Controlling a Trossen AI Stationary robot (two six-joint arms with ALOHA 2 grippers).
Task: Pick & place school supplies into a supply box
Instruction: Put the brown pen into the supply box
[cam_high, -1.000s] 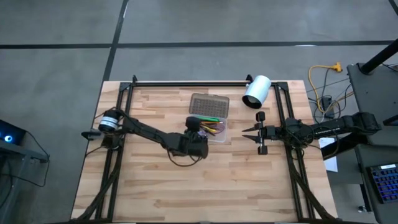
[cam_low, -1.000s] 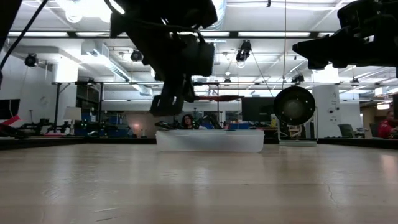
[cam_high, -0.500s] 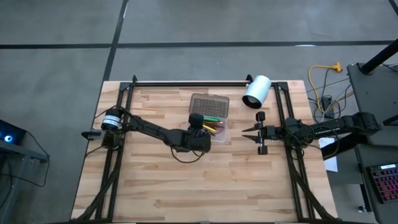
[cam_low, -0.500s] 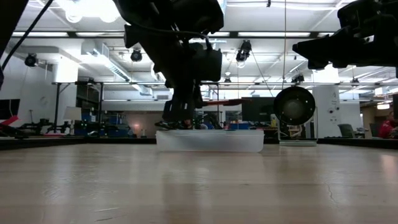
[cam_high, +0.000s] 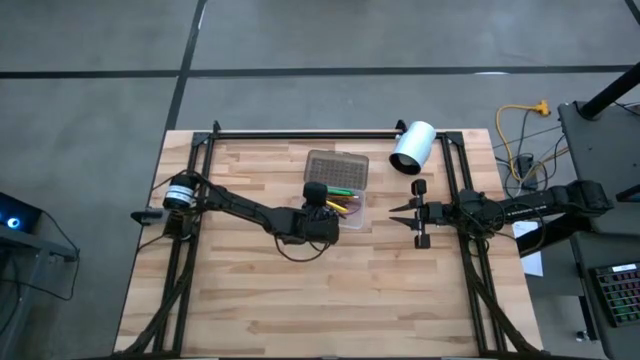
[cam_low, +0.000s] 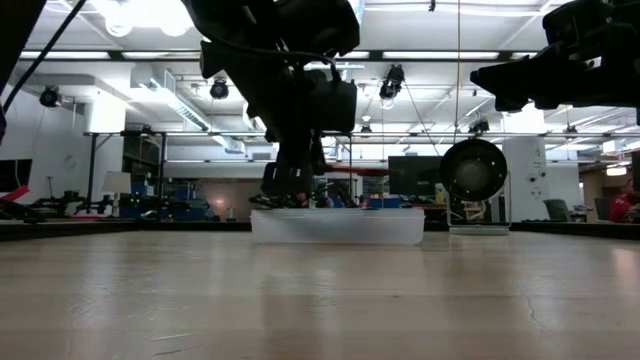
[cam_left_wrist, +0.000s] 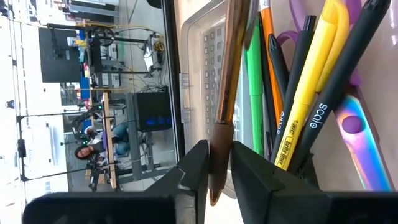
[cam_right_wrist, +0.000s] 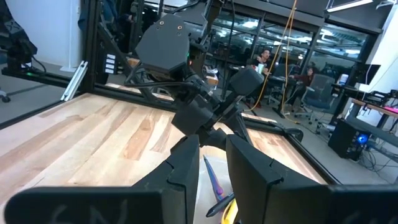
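The left arm stretched out across the table, its left gripper (cam_high: 326, 213) down over the near end of the supply box (cam_high: 336, 190) at mid-table. In the wrist view a dark brown pencil (cam_left_wrist: 225, 93) sat between the fingers (cam_left_wrist: 194, 171); whether they pinched it or stood slightly apart, I could not tell. Green, orange and yellow pens lay inside. The right gripper (cam_high: 402, 211) hovered right of the box, fingers a little apart, holding nothing.

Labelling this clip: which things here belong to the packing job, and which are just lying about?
Job:
- supply box
- brown pencil between the left pincer's fingers
- pens, scissors in the box

Lying about:
- white cylinder
- right pincer, idle beside the box
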